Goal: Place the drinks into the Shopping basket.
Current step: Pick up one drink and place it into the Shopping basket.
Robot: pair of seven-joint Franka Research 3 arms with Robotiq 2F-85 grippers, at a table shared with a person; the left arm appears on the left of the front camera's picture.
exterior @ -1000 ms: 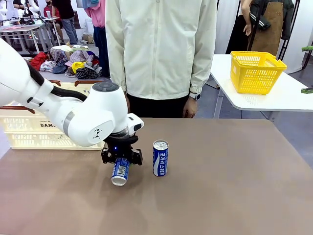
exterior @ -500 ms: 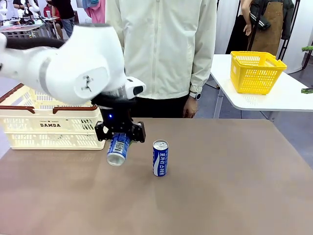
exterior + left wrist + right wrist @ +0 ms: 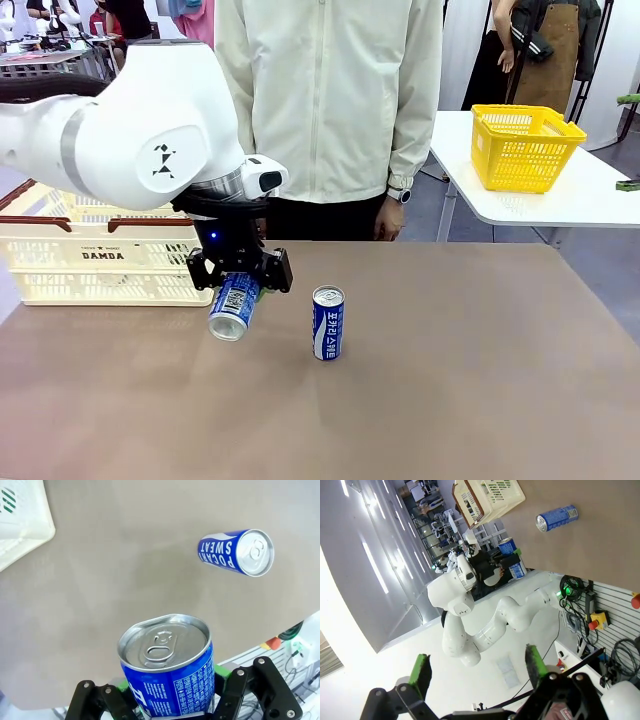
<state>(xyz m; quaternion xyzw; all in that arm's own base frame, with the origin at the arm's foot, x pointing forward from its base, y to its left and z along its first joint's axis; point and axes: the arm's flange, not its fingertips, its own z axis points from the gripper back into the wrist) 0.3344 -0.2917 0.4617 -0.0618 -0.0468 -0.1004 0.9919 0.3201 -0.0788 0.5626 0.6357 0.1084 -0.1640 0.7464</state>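
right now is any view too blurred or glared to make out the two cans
front view: sharp, even light, only faint shadows by the standing can; left wrist view: wide-angle stretch, mild sheen on the silver top of the held can, print still readable; right wrist view: rolled sideways, washed-out white on its left side, both cans small but distinct

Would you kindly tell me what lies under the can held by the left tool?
Bare brown table lies under the can, which hangs tilted above it. The left tool covers the can's upper end.
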